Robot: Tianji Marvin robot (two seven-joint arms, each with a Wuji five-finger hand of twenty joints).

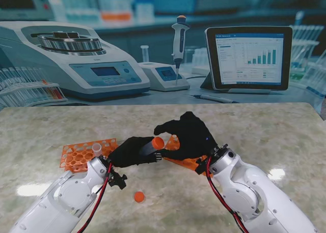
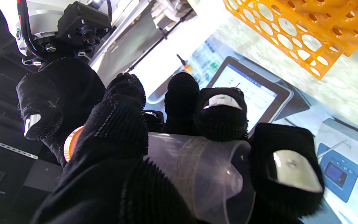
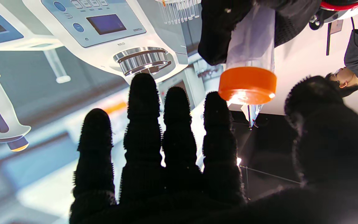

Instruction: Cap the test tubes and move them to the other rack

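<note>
My left hand (image 1: 131,151) is shut on a clear test tube (image 1: 149,148), held tilted above the table with an orange cap (image 1: 158,142) on its end. The left wrist view shows the tube (image 2: 197,168) clasped under black fingers (image 2: 222,115). My right hand (image 1: 189,135) stands open beside the cap, its fingers apart and not touching it. In the right wrist view, the cap (image 3: 247,85) sits just beyond my fingertips (image 3: 218,105). An orange rack (image 1: 81,155) at the left carries one uncapped tube (image 1: 97,149). A second orange rack (image 1: 188,162) lies partly hidden under my right hand.
A loose orange cap (image 1: 139,196) lies on the marble table (image 1: 265,136) near me, between the arms. Behind the table's far edge is a lab backdrop with a centrifuge (image 1: 76,55), a pipette (image 1: 179,39) and a tablet (image 1: 248,57).
</note>
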